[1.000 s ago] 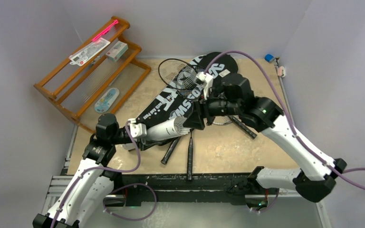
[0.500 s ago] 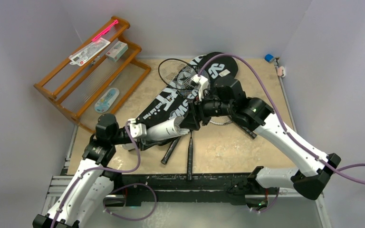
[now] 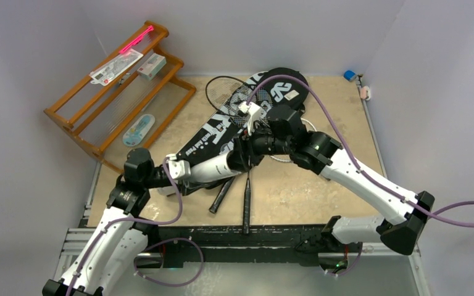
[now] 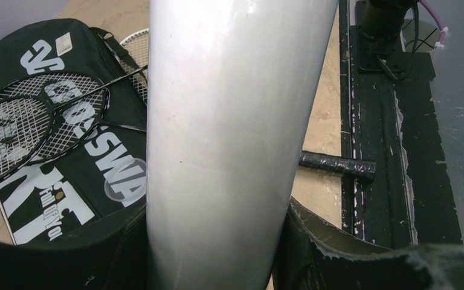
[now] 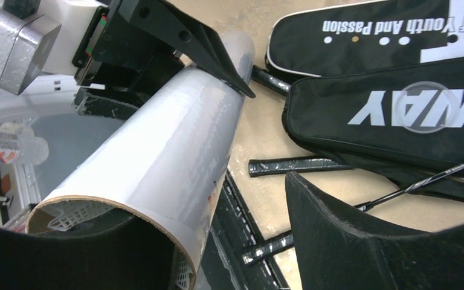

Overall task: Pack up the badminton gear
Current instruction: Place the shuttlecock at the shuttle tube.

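With left gripper (image 4: 211,244) clamped on white tube (image 4: 229,90), right gripper (image 5: 217,254) spread at its mouth: squeeze gently mid-length; light, slick, probably crushable.

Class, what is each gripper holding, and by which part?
Left gripper: the tube, by the middle. Right gripper: nothing, jaws open.

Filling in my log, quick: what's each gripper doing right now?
Left gripper: closed on the white tube.
Right gripper: open, at the tube's open end.
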`<state>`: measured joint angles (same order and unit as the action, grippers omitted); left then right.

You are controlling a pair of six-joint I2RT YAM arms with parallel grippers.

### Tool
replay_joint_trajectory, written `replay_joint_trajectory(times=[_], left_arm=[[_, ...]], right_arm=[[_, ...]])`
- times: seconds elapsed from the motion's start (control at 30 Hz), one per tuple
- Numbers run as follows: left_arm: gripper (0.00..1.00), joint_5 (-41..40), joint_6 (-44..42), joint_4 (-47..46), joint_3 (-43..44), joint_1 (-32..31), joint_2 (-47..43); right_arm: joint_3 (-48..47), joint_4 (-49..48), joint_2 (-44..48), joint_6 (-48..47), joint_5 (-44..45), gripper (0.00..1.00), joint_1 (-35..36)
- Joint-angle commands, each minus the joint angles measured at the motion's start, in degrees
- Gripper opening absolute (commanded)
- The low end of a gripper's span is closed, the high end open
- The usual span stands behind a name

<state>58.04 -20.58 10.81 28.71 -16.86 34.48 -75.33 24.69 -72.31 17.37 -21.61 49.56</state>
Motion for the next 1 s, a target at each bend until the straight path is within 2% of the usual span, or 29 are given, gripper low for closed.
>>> replay_joint_trajectory(times=[0.0,0.17,0.27,0.4,0.47,0.63,0.8,0.97], left_arm=[[0.38,-0.56,0.52,-2.71,1.92,0.32,-0.47],[0.38,-2.77,0.80,-2.03,2.24,0.34,-0.54],[0.38,-4.69,1.75,-1.64,2.62,0.34,-0.66],[0.42,-16.40,8.10,-0.56,4.98,0.47,-0.73],[0.42,-22.46,9.34,1.07,6.39,0.64,-0.44],[0.40,-30.28,9.93,1.64,6.59,1.29,-2.81],[0.40,-42.70,11.20,1.19,5.66,1.57,-7.73],[0.40,-54.99,18.49,1.55,7.35,1.83,-9.54]], right_arm=[[0.63,-3.07,2.71,0.19,4.43,0.67,0.30],[-1.45,-0.53,8.61,-0.61,7.44,0.79,0.23],[-3.38,2.10,11.40,-1.58,10.26,0.81,0.26],[-2.18,3.93,16.28,-1.72,17.53,0.81,0.20],[2.48,1.54,20.14,-1.14,21.16,0.80,0.23],[13.63,-4.64,24.78,1.87,29.65,0.72,0.23],[25.38,-17.21,21.43,2.41,29.08,0.66,0.25],[28.64,-28.96,8.59,0.70,26.08,0.57,0.26]])
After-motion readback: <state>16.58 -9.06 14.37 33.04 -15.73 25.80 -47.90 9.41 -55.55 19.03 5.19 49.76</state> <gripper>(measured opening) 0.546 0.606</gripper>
